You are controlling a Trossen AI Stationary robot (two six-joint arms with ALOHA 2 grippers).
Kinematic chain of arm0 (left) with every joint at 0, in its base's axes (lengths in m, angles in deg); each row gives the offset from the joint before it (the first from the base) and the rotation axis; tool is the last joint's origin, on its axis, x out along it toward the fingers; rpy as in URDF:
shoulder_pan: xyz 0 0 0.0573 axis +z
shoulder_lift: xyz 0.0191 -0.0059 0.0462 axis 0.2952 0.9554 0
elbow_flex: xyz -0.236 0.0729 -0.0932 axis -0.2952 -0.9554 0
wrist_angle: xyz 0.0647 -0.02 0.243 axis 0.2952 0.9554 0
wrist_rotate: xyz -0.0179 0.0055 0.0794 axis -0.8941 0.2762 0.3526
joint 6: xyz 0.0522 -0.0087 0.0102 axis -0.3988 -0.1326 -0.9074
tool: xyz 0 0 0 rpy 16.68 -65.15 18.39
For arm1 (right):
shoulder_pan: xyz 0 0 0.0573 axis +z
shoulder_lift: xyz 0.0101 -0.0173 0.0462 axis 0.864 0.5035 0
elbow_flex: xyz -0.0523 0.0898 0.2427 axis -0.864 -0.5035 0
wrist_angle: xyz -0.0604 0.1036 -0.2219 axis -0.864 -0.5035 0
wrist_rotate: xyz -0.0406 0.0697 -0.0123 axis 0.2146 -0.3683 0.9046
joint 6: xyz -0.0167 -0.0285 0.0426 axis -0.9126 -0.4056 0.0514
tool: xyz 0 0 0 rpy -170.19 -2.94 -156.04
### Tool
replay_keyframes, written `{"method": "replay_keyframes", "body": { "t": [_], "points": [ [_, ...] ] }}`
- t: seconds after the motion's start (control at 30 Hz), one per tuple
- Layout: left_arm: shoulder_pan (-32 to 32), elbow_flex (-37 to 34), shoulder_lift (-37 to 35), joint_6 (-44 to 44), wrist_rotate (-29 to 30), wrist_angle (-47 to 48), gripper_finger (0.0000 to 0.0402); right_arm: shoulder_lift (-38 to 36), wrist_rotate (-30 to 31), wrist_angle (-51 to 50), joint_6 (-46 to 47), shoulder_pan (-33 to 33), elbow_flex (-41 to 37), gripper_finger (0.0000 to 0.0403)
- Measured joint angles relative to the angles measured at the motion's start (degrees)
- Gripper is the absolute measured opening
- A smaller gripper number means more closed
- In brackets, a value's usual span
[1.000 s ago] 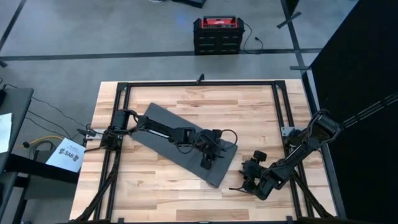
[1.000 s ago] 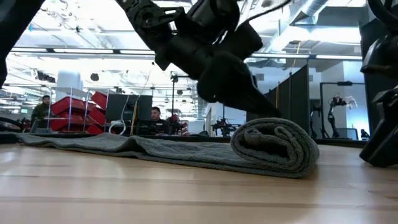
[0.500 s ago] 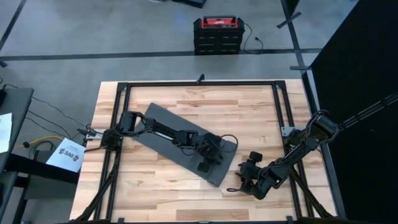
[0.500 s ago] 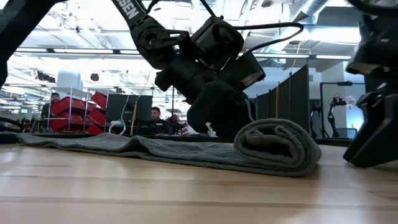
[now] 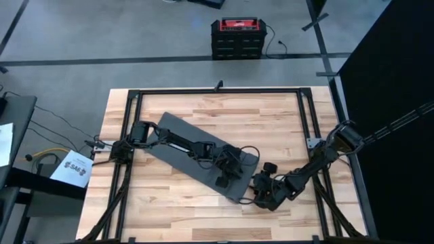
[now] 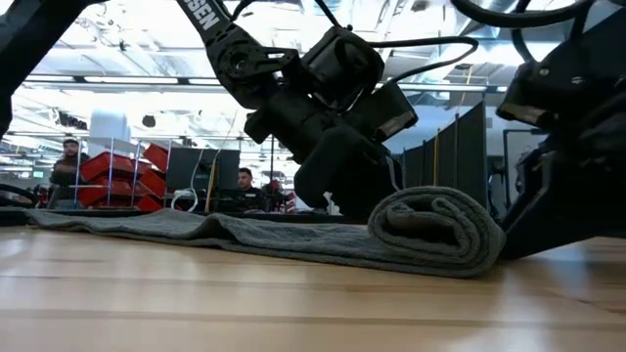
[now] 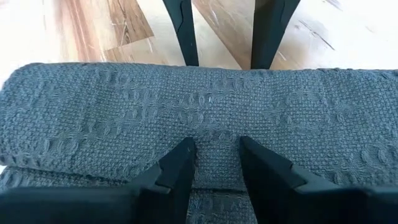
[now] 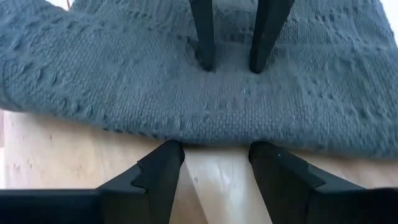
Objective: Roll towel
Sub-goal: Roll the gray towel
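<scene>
While the left gripper (image 5: 226, 177) holds the same spot on top of the roll as half a second ago, the right gripper (image 5: 260, 190) has closed in from the open table to the towel's rolled end.

- Towel (image 5: 183, 146) — dark grey cloth lying diagonally across the wooden table (image 5: 285, 118); the end toward the right arm is wound into a loose roll (image 6: 435, 230), the rest lies flat toward the left arm's base.
- Left gripper — fingers (image 7: 177, 171) parted a little, tips pressing down into the roll; they grip nothing.
- Right gripper (image 8: 211, 168) — fingers parted, low on the wood just beside the roll's outer edge, nothing between them.

Meaning for the task: the roll is only begun. With both grippers now flanking it from opposite sides, the next turn probably calls for the right one to push or lift the roll onward over the flat cloth.
</scene>
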Motion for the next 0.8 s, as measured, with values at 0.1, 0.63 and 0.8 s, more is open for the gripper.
{"method": "replay_keyframes", "body": {
  "t": [0.1, 0.63, 0.8],
  "points": [
    [0.0, 0.0, 0.0, 0.2, 0.0, 0.0, 0.0118, -0.4, -0.1, 0.3, -1.5, -0.5, 0.0, 0.0186],
    [0.0, -0.1, 0.0, 0.8, 0.0, 0.0, 0.0118, -10.8, -0.2, -7.9, 1.2, 1.0, -0.2, 0.0186],
    [0.0, -0.2, 0.0, 0.7, 0.0, 0.0, 0.0118, -7.2, -3.3, -7.2, 7.2, 2.1, -0.2, 0.0186]
  ]
}}
